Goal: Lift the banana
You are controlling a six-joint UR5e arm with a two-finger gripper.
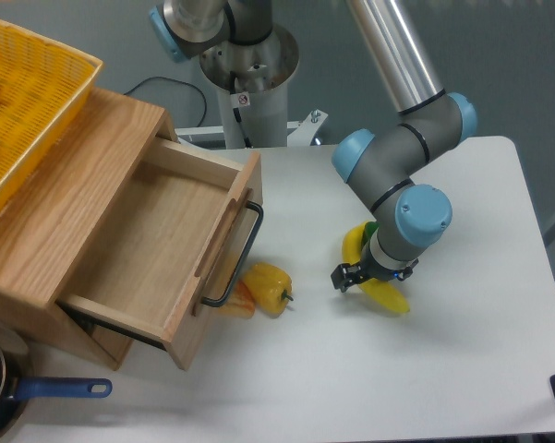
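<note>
Here the banana (380,288) lies on the white table (462,369).

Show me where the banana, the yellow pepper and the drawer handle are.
banana (389,295): fixed camera view, on the lower yellow end sticking out below the claw.
yellow pepper (270,283): fixed camera view, on the middle of its body.
drawer handle (241,253): fixed camera view, on the black bar along the drawer front.
</note>
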